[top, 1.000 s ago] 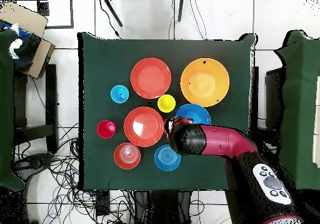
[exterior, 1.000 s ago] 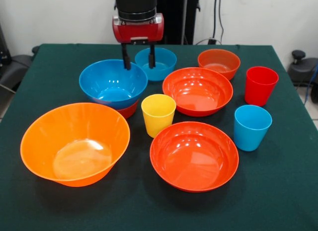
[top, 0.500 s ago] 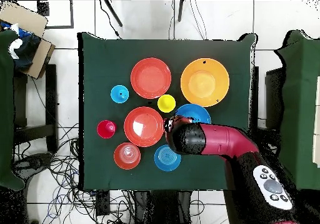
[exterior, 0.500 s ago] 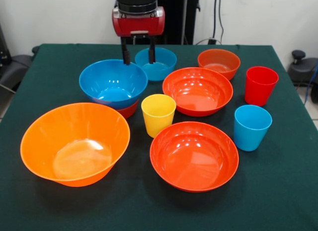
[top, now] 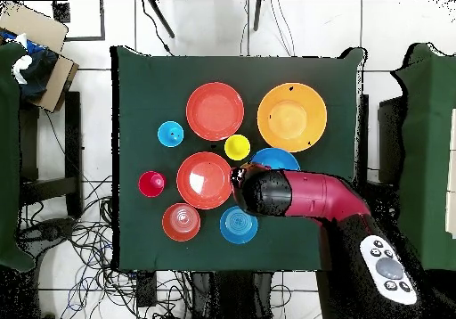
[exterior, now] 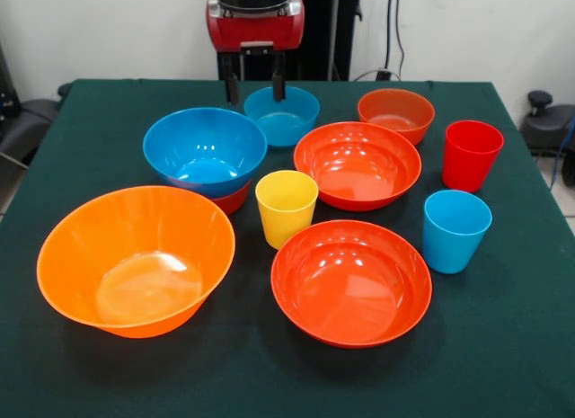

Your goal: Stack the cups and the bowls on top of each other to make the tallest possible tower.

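Dark green cloth covers the tabletop (exterior: 81, 130), and a pale tiled floor strewn with cables is seen around it from overhead. Compared with a second ago, the claw (exterior: 255, 87) has been raised: its red housing sits higher in the front view and its two dark fingers (exterior: 233, 88) now hang above the far rim of the small blue bowl (exterior: 282, 115) instead of reaching down beside the large blue bowl (exterior: 205, 150). None of the dishes has been displaced. The claw is held spread, with nothing between its fingers, pointing straight down. From overhead, the red and black arm (top: 307, 196) is seen stretched across the tabletop from the lower right.

The large blue bowl is nested in a small red-orange bowl (exterior: 232, 200), of which only an edge is visible. Near it, the huge orange bowl (exterior: 135, 259) stands at the front corner. The yellow cup (exterior: 286, 207) stands between the large blue bowl and two wide red-orange bowls, one farther back (exterior: 357, 164) and one nearer (exterior: 350, 281). Another small red-orange bowl (exterior: 395, 114) lies at the back. The red cup (exterior: 471, 155) and light blue cup (exterior: 455, 229) stand upright along one side. No writing can be read.
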`<action>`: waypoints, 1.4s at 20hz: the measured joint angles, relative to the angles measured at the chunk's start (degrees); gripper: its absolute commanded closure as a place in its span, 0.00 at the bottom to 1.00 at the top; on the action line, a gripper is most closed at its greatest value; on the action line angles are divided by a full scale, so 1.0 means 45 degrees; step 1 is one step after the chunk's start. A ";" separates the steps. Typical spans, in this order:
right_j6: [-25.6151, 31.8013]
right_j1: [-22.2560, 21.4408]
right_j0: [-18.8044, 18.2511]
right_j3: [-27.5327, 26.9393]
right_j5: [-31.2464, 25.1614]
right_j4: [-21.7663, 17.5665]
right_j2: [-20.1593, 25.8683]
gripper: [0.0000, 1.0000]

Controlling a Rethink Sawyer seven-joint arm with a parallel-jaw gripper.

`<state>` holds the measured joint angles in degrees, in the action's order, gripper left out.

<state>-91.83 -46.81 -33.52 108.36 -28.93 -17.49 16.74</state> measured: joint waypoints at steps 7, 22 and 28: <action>0.0000 0.0204 0.0003 -0.0538 -0.0447 0.0079 0.0301 0.00; 0.0000 0.0255 0.0005 -0.0890 -0.0625 0.0132 0.0513 0.00; 0.0000 0.0255 0.0083 -0.0890 -0.0625 0.0132 0.0511 0.00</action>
<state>-91.83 -45.67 -33.15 104.36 -31.74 -16.89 19.04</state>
